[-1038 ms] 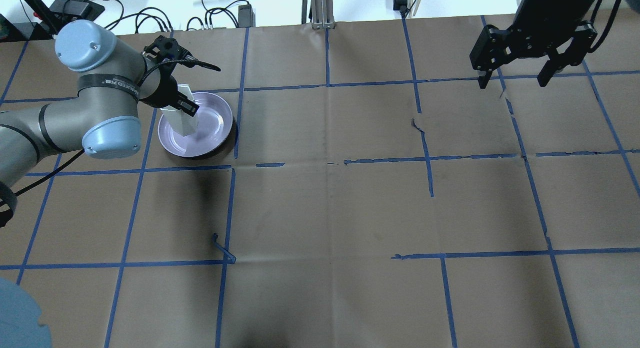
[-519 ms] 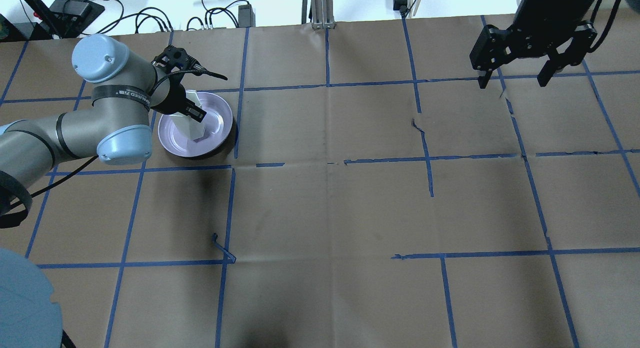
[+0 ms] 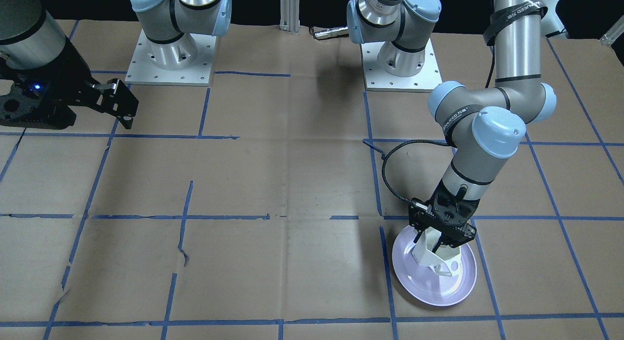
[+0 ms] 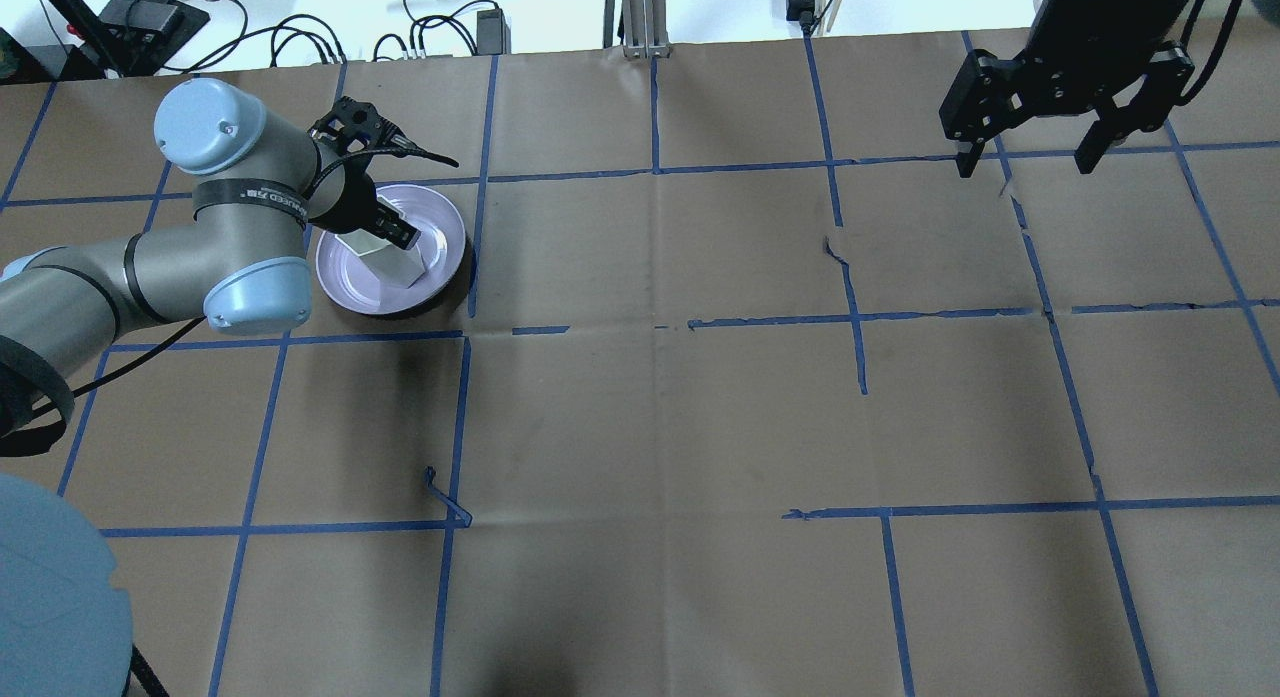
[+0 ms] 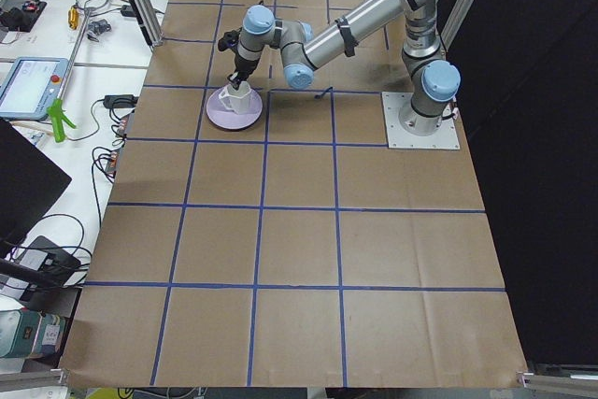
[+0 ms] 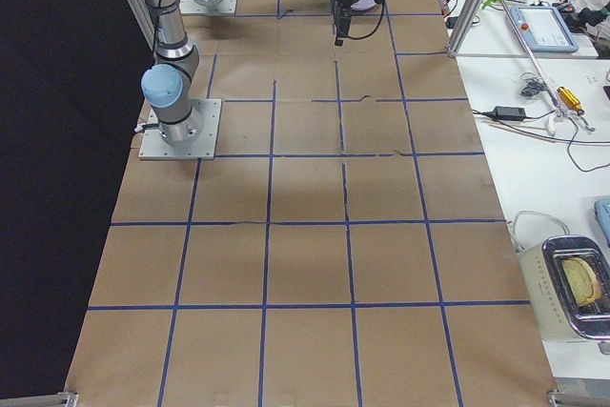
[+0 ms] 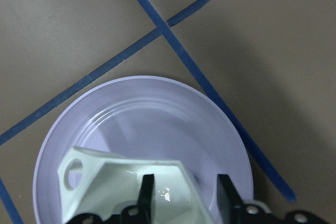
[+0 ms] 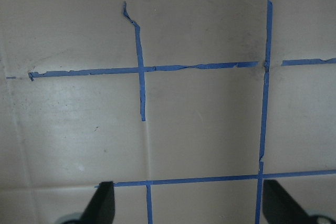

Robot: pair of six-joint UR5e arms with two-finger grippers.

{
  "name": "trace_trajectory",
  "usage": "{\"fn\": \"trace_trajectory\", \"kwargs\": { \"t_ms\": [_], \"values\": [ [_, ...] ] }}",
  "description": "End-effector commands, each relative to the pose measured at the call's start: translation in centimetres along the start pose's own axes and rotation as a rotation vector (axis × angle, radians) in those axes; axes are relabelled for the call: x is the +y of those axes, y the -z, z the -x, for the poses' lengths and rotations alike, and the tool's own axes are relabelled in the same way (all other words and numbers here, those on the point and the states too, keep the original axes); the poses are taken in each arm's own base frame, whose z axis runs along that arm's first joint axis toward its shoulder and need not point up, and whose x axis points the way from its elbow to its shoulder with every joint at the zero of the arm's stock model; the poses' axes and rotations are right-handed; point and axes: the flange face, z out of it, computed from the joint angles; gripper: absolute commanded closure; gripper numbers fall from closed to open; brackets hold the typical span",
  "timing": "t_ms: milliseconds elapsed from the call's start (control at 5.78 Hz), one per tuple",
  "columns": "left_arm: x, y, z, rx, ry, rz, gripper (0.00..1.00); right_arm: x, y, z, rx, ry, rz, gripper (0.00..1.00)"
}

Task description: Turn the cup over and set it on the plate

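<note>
The white faceted cup (image 4: 395,262) is on the lavender plate (image 4: 445,247) at the far left of the table. My left gripper (image 4: 388,229) is opening at the cup's wall, one finger inside the rim and one outside. In the left wrist view the cup (image 7: 110,179) shows its open rim and handle, with the left gripper (image 7: 186,195) astride its wall and the plate (image 7: 157,108) beneath. In the front view the cup (image 3: 434,258) leans slightly on the plate (image 3: 458,291) under the left gripper (image 3: 432,241). My right gripper (image 4: 1025,164) is open and empty, high over the far right.
Cables and power adapters (image 4: 440,27) and an aluminium post (image 4: 640,17) line the far edge. Blue tape lines (image 4: 655,327) cross the brown paper, with a loose curl of tape (image 4: 445,497). Both arm bases (image 3: 168,52) stand on the robot's side.
My left gripper has moved down a little over the plate. The right arm has not moved.
</note>
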Motion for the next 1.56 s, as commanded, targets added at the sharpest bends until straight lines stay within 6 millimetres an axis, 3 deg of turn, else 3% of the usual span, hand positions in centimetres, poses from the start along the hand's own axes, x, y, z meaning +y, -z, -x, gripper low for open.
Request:
{"fn": "trace_trajectory", "kwargs": {
  "t_ms": [0,519,692,865,1038,1212,1385],
  "values": [
    [-1.0,2.7,0.0,-0.014,0.006,-0.007,0.01,0.0,0.0,0.0,0.0,0.0,0.0,0.0],
    [-4.0,16.5,0.1,0.093,0.155,0.13,0.01,0.0,0.0,-0.1,0.0,-0.002,0.0,0.0],
    [-4.9,20.8,-0.7,0.099,0.251,0.192,0.01,0.0,0.0,0.0,0.0,0.0,0.0,0.0],
    [-5.3,24.1,-3.4,0.047,0.256,0.256,0.01,0.0,0.0,0.0,0.0,0.0,0.0,0.0],
    [-6.0,24.4,-5.5,-0.006,0.376,0.277,0.01,0.0,0.0,0.0,0.0,0.0,0.0,0.0],
    [-6.4,26.0,-8.9,-0.029,0.439,0.314,0.01,0.0,0.0,0.0,0.0,0.0,0.0,0.0],
    [-6.1,25.9,-10.0,-0.037,0.536,0.335,0.01,0.0,0.0,0.0,0.0,0.0,0.0,0.0]
  ]
}}
